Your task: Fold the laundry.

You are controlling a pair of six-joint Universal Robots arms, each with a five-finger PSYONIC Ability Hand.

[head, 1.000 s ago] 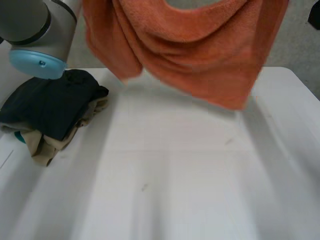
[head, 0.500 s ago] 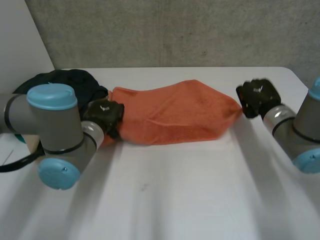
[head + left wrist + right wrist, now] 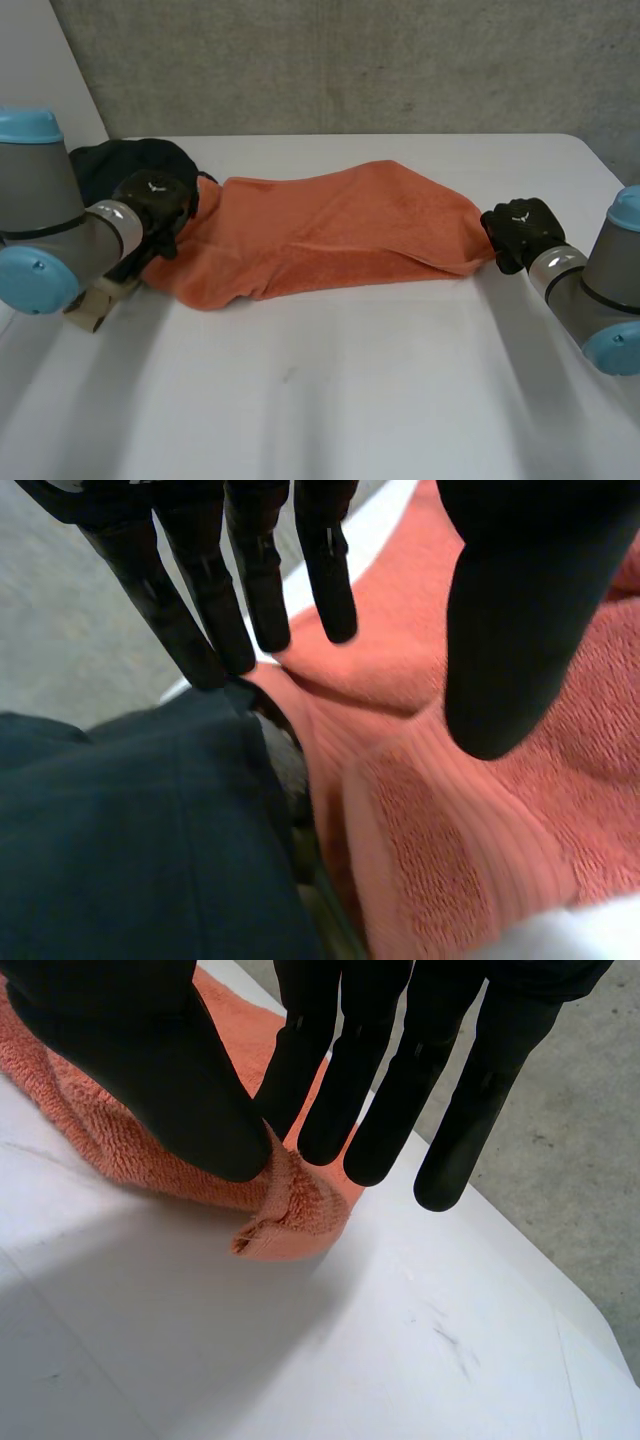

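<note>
Lying flat on the white table (image 3: 350, 400) is the orange towel (image 3: 330, 235). It is spread out long, from the left side to the right side, in the far half of the table.

The left hand (image 3: 155, 205) is at the left end of the towel, by its far edge. In the left wrist view its fingers (image 3: 250, 600) are straight and its thumb (image 3: 510, 630) stands well away from them. A bump of the towel lies below the gap between them. The hand has hold of nothing.

The right hand (image 3: 520, 232) is at the right end of the towel. In the right wrist view its thumb (image 3: 150, 1070) and its straight fingers (image 3: 390, 1090) squeeze the corner of the towel between them. The tip of that corner pokes out under the thumb and touches the table.

A pile of dark clothes (image 3: 110, 170) sits at the far left of the table, just beside the left end of the towel. A bit of tan cloth (image 3: 95, 305) peeks out on the near side of the pile, under the left arm (image 3: 40, 230).
</note>
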